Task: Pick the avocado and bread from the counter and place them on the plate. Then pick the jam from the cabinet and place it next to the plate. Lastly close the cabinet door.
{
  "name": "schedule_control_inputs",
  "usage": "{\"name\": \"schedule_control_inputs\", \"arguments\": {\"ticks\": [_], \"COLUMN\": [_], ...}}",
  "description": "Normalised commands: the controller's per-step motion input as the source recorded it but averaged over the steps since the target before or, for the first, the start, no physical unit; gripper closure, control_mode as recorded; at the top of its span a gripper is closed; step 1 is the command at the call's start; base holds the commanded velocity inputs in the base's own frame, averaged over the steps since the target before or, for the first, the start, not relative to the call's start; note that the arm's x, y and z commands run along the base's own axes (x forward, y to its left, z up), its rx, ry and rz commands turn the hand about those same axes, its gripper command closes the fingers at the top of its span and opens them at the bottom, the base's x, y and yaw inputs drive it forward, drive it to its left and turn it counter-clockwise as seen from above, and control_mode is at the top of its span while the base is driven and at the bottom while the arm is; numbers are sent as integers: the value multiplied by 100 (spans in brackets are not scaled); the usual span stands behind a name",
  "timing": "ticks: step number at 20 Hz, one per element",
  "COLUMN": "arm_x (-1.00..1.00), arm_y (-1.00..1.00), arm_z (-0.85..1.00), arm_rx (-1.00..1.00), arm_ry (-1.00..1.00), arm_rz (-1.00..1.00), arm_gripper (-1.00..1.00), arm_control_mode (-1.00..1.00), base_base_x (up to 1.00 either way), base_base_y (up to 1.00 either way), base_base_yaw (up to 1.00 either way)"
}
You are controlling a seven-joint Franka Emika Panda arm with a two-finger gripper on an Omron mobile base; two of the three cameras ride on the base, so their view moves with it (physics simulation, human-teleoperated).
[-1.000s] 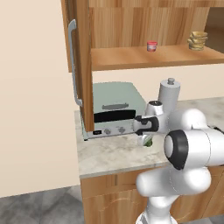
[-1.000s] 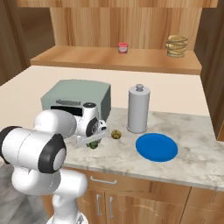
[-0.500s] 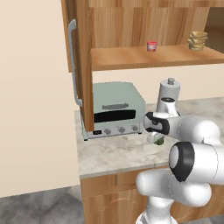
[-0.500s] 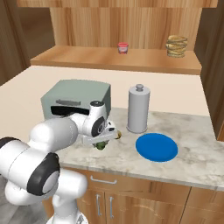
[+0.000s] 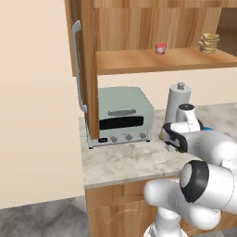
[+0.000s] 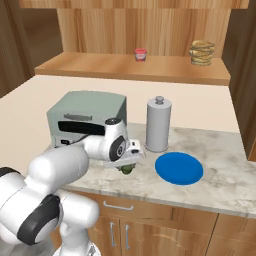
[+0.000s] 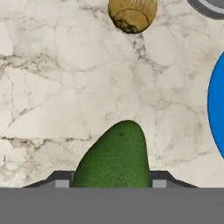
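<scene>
My arm: bent low, reaching over the tabletop's (image 6: 225, 185) front edge. My gripper (image 6: 129, 163): clamped on the avocado (image 7: 114, 158), lifted off the stone since a second ago, carried toward the plate (image 6: 179, 168). Bread (image 7: 132, 15): on tabletop beyond.

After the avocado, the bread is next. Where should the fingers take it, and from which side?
Take the bread across its widest middle, coming straight down from above. It is a small rounded lump lying free on the counter, apart from the plate and the steel canister, so there looks to be room for the fingers on either side. The gripper is now shut on the avocado.
</scene>
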Motion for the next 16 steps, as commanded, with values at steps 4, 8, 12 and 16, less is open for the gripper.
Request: {"name": "schedule_control_inputs", "arguments": {"ticks": [4, 8, 12, 16], "arm_x": [0, 0, 2, 16], "arm_y": [-53, -56, -54, -49], "arm_z": [13, 18, 16, 8], "arm_rx": [0, 0, 0, 0], "arm_ry": [0, 0, 1, 2], "arm_rz": [-20, -16, -12, -7], "arm_gripper": [100, 100, 100, 100], "arm_control_mode": [-100, -100, -100, -100], "base_base_x": [0, 0, 0, 0], "base_base_y": [0, 0, 0, 0], "base_base_yaw": [0, 0, 0, 0]}}
